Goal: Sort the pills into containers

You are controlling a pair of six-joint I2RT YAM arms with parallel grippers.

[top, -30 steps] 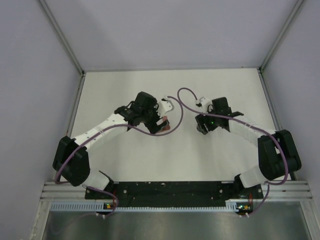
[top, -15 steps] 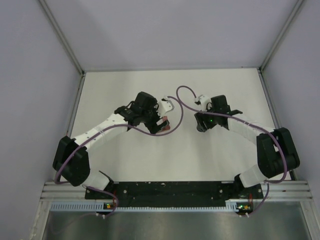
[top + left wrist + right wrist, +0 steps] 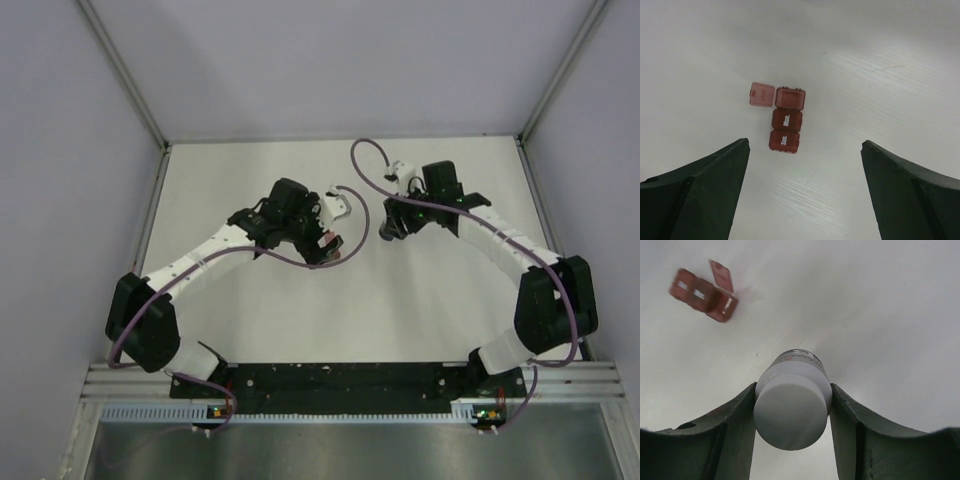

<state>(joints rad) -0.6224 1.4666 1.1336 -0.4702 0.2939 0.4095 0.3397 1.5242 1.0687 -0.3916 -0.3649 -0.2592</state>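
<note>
Left gripper [image 3: 804, 144] of mine stands wide open, and its two dark fingers [image 3: 705, 185] hold nothing. It hangs above the white table [image 3: 880, 75], looking down at the containers [image 3: 786, 120]. They form a small red-brown strip of three joined square compartments that lies flat on the table, between my two fingers and a little beyond their tips, touching neither. The strip is nearer to the finger on the left of this view. The far compartment [image 3: 790, 98] has its lid [image 3: 762, 94] open; the lid is paler pink and is folded out flat to the side. The other two compartments are closed, and each carries a short white word on top that I cannot read surely.

My right gripper [image 3: 793, 390] is closed on a white bottle [image 3: 796, 362]. Both fingers [image 3: 735, 425] press against its sides, just behind the round white cap [image 3: 790, 420], which faces the wrist camera. The bottle's other end points toward the table, and I cannot tell whether it touches the surface. In the right wrist view the containers [image 3: 702, 294] show at the upper left, blurred, well apart from the bottle, with the open lid [image 3: 721, 275] standing up from one end.

From above, my two grippers are near each other over the middle of the table [image 3: 250, 330], the left one [image 3: 325, 243] just over the strip and the right one [image 3: 390, 228] beside it.
</note>
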